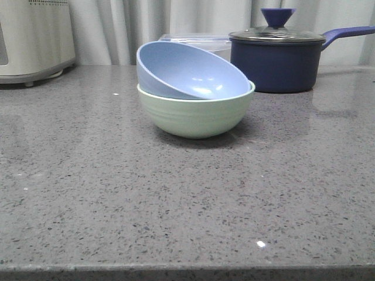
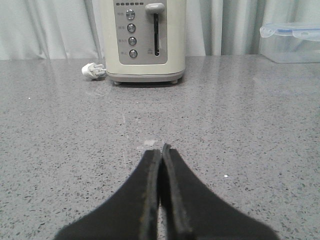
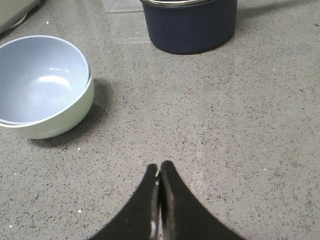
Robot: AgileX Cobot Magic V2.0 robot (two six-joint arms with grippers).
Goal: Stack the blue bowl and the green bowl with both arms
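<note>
Both of my grippers are pressed closed on nothing: the left gripper point(image 2: 161, 150) hangs over bare countertop point(image 1: 187, 205) facing the toaster point(image 2: 144, 40), and the right gripper point(image 3: 160, 167) hangs over open stone, well apart from the bowls. In the front view the blue bowl point(image 1: 187, 73) sits inside the green bowl point(image 1: 193, 114) near the middle of the counter, but tilted, its left rim riding high and its mouth leaning toward the right. I judge the stack made, though not seated flat; a nudge on the raised rim could tip the blue bowl out or slide the pair toward the dark saucepan point(image 1: 275, 64) just behind. From the front neither of my arms is visible, the clear container point(image 1: 196, 42) is mostly hidden behind the bowls, and I cannot see how deep the blue bowl rests.
</note>
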